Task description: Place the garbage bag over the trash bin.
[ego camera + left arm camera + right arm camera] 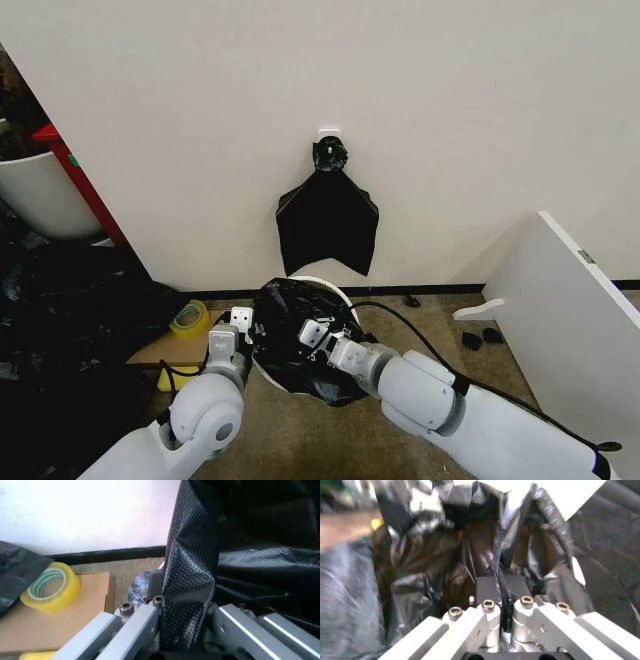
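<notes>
A tape roll (187, 318) lay on a cardboard sheet (180, 350) at the left, near the wall. Just to its right, the left gripper (246, 328) pinched a fold of the bag (290, 335) at the bin's left side; in the left wrist view the fingers (137, 630) were clamped on the black film (187, 603). The bag was draped over the bin (335, 290), whose white rim showed at the far side, by the wall. The right gripper (312, 338) sat over the bin's mouth, its fingers (487, 588) closed narrowly on a ridge of bag (435, 570). Above, a black bundle (327, 225) hung on the wall. A white board (575, 310) leaned at the right.
</notes>
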`<state>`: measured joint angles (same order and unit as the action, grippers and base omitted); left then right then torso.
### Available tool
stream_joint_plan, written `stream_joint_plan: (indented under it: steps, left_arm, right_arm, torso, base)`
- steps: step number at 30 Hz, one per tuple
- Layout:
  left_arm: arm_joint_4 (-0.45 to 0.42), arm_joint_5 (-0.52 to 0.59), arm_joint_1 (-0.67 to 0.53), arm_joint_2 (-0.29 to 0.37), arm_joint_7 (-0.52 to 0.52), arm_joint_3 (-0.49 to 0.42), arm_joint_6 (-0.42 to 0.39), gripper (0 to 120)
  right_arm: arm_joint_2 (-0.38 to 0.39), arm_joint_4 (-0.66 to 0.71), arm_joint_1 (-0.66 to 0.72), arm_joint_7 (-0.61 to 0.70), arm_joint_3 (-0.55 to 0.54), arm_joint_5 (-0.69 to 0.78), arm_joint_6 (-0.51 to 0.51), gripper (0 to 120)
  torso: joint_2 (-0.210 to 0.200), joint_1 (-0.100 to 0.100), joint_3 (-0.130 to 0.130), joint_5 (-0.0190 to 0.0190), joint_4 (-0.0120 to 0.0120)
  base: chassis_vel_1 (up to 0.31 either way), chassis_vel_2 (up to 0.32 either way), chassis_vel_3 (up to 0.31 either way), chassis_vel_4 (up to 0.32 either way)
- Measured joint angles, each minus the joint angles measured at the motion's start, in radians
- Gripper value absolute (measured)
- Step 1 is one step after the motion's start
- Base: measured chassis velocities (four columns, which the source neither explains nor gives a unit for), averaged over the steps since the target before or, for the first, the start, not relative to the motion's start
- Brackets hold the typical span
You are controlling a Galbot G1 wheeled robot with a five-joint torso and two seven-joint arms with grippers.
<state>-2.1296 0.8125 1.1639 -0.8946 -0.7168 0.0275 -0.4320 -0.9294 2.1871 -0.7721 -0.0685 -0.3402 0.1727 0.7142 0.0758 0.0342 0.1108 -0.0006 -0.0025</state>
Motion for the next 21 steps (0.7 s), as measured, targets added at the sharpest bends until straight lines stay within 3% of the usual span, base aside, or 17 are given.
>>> stream_joint_plan:
  steps: [7,14,21]
  left_arm:
    - [0.006,-0.096,0.054,0.030,0.139,0.038,0.111,1]
    - [0.004,-0.153,0.096,0.041,0.215,0.055,0.188,1]
    - [0.008,-0.230,0.151,0.057,0.310,0.087,0.317,1]
  right_arm:
    - [0.019,0.038,0.019,0.067,0.098,0.298,-0.041,0]
    - [0.045,0.001,0.091,0.114,0.151,0.467,-0.078,0]
    - [0.074,-0.103,0.131,0.113,0.201,0.503,-0.099,0]
  torso:
    - [0.000,0.000,0.000,0.0001,-0.0001]
    - [0.000,0.000,0.000,0.0000,0.0001]
    - [0.000,0.000,0.000,0.0002,-0.0001]
  base:
    - [0.000,0.000,0.000,0.000]
    - [0.000,0.000,0.000,0.000]
    - [0.000,0.000,0.000,0.000]
